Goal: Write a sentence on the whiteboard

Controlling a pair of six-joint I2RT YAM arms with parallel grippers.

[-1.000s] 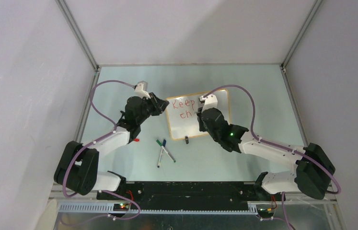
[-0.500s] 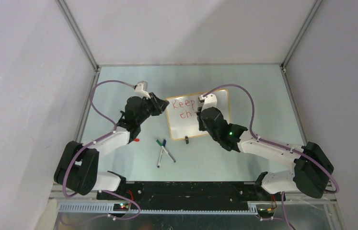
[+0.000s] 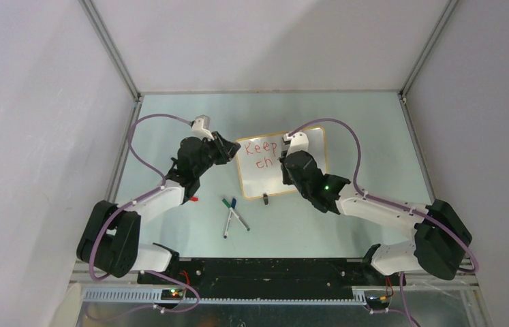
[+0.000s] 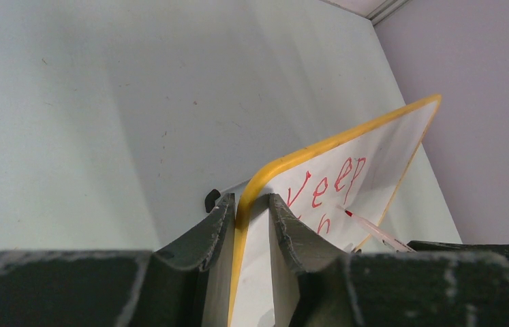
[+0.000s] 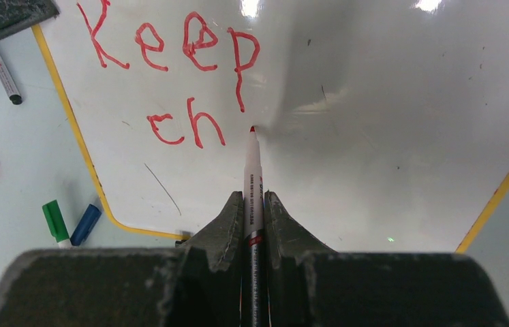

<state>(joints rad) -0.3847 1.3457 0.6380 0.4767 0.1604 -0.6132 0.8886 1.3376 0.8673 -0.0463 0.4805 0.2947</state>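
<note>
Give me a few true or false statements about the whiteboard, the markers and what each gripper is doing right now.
1. The right gripper is shut on a red marker. True.
2. The whiteboard carries a full sentence. False: only "Keep" and "ch" are written.
3. The left gripper hangs open, touching nothing. False: it clamps the whiteboard's yellow edge.
4. A green-capped marker and a blue-capped marker lie off the board, on the table. True.
</note>
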